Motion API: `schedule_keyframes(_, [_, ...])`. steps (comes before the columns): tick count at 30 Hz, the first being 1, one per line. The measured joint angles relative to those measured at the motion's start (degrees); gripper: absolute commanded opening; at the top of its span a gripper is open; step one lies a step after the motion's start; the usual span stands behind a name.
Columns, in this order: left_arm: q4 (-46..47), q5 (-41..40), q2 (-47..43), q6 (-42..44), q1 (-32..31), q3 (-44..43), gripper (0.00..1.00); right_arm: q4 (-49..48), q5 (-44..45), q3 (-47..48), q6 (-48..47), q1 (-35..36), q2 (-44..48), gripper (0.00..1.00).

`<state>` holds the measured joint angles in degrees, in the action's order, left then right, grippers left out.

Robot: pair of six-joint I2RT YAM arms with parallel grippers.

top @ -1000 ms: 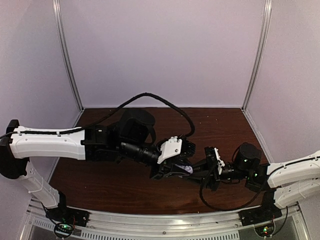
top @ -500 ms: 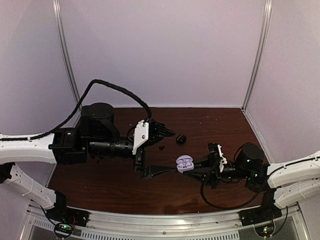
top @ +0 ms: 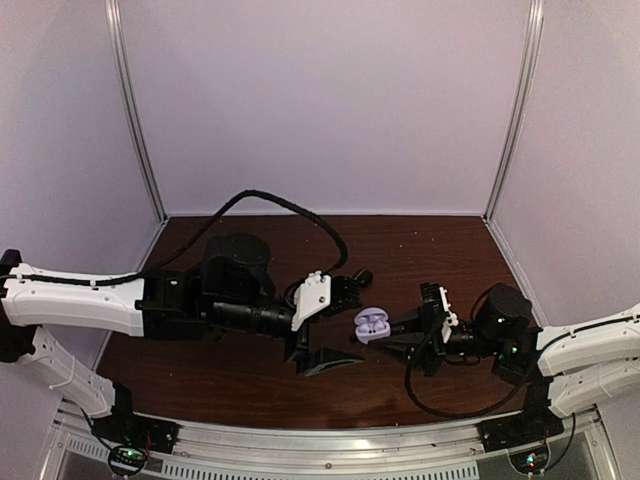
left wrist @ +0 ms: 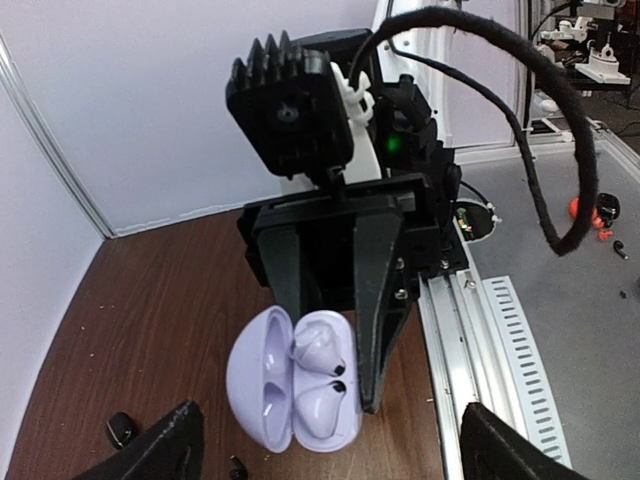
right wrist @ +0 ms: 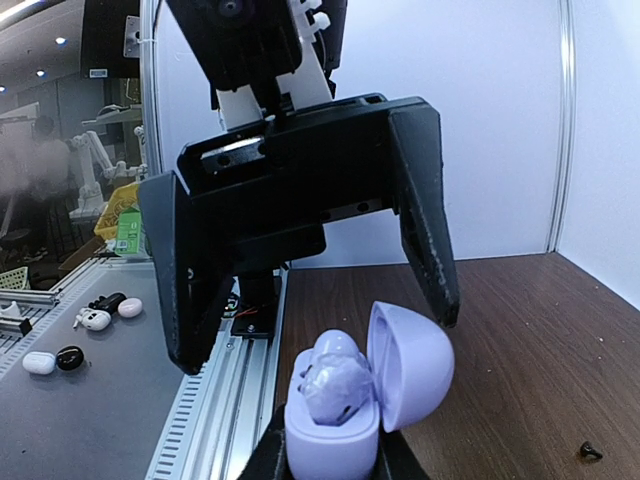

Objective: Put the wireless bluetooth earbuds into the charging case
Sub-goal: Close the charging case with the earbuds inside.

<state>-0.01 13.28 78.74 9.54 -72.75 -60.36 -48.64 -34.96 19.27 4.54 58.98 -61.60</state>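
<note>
1. In the top view we see the left gripper [top: 343, 326] spread wide and holding nothing, with one finger on each side of the gap. It sits just beside the lavender charging case [top: 371, 325]
2. The same view shows the right gripper [top: 392, 330] clamped on that case over the dark wooden table [top: 200, 370], and the two arms meet near the table's middle
3. From overhead we find a small black rounded object [top: 362, 277] lying on the table beyond the left gripper, apart from the lavender case
4. The left wrist view looks into the open case. Two pale earbuds [left wrist: 320, 350] sit side by side in the base, glossy and rounded, each with a dark spot where they face each other
5. There the lid stands open to the left of the base, and we can see its smooth hollow inside with moulded recesses
6. The right wrist view shows the other face: the lid [right wrist: 410, 365] is a plain matte dome standing upright, and the earbud tops bulge above the rim of the base
7. That view also shows the left gripper's fingers [right wrist: 430, 230] head on. They are flat black tapered wedges set far apart, one on each side of the case and touching nothing
8. A tiny black piece [left wrist: 120, 430] lies on the wood in the left wrist view and another [right wrist: 590, 450] in the right wrist view, and we cannot tell what they are
</note>
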Motion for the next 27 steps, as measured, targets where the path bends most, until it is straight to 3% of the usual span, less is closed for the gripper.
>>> schedule_keyframes(5, [0.0,3.32,1.18,1.64,0.02,-0.02,0.72,0.15,-0.22,0.0,0.37,0.17,0.26,0.03])
schedule_keyframes(15, [0.57,2.01,1.14,6.78,-1.57,-0.26,0.65,0.2,-0.63,0.0,2.73,0.52,0.5,0.01])
schedule_keyframes(21, [0.81,-1.18,1.14,9.77,-3.32,-0.42,0.65,-0.2,-0.02,-0.02,5.29,0.68,0.5,0.0])
schedule_keyframes(27, [0.72,-9.27,2.01,13.81,-5.77,-1.25,0.65,-2.01,0.63,-0.02,10.6,0.68,-0.02,0.0])
